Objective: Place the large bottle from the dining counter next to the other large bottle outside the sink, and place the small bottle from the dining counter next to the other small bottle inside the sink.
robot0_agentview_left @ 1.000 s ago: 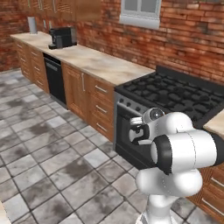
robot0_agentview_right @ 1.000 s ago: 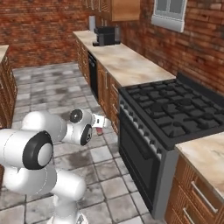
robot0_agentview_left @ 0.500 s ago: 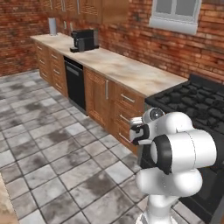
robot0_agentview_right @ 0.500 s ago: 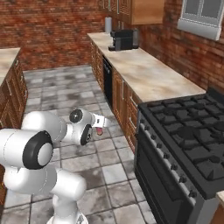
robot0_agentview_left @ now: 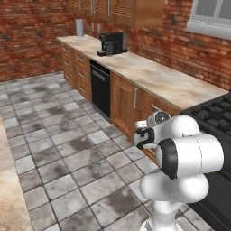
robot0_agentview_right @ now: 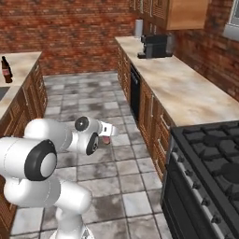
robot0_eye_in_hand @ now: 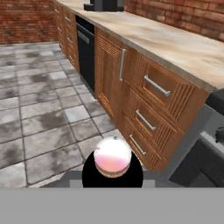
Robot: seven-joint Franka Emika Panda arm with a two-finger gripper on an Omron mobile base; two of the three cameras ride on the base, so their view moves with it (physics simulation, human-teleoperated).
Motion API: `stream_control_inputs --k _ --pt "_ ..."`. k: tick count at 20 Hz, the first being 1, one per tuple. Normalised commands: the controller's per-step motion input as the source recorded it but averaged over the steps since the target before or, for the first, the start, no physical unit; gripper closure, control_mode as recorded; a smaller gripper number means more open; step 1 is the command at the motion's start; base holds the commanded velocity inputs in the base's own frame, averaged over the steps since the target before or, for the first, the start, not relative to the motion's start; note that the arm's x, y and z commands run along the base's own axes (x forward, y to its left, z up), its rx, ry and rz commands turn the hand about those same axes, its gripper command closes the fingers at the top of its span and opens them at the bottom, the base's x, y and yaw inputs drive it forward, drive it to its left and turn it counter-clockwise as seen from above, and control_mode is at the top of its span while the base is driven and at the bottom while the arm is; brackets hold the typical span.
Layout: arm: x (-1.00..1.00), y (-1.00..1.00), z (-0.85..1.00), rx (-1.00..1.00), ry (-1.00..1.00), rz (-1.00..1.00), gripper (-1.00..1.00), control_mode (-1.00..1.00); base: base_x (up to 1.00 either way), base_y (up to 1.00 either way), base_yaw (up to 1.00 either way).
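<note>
While the base faces the long wall counter [robot0_agentview_left: 153,74] with the coffee machine [robot0_agentview_left: 112,43] and the black stove [robot0_agentview_right: 210,163], the gripper [robot0_agentview_right: 108,138] is carried low over the tiled floor [robot0_agentview_left: 49,135], its jaws clamped on the small bottle [robot0_eye_in_hand: 112,156]. In the hand view that pinkish-white bottle is seen end-on, its rounded pale end towards the camera, so its long axis runs along the gripper's own line of sight; in the right base view a pink bit of it pokes out from the hand. The sink cannot be made out, but at the left edge of the right base view a dark bottle [robot0_agentview_right: 5,70] stands on a beige counter [robot0_agentview_right: 21,63], well apart from the gripper and to the robot's left. The held bottle's goal therefore probably lies leftward, not towards the stove-side counter ahead.
</note>
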Motion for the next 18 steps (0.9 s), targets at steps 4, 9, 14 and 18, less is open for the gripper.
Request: stream_control_inputs --k 4,9,14,18 --pt "0.00 0.00 0.00 0.00 0.00 0.00 1.00 1.00 0.30 0.38 0.31" --pt "0.00 0.00 0.00 0.00 0.00 0.00 1.00 1.00 0.17 0.27 0.39" --pt "0.00 0.00 0.00 0.00 0.00 0.00 1.00 1.00 0.09 0.06 0.43" --pt "0.00 0.00 0.00 0.00 0.00 0.00 1.00 1.00 0.12 0.00 0.41"
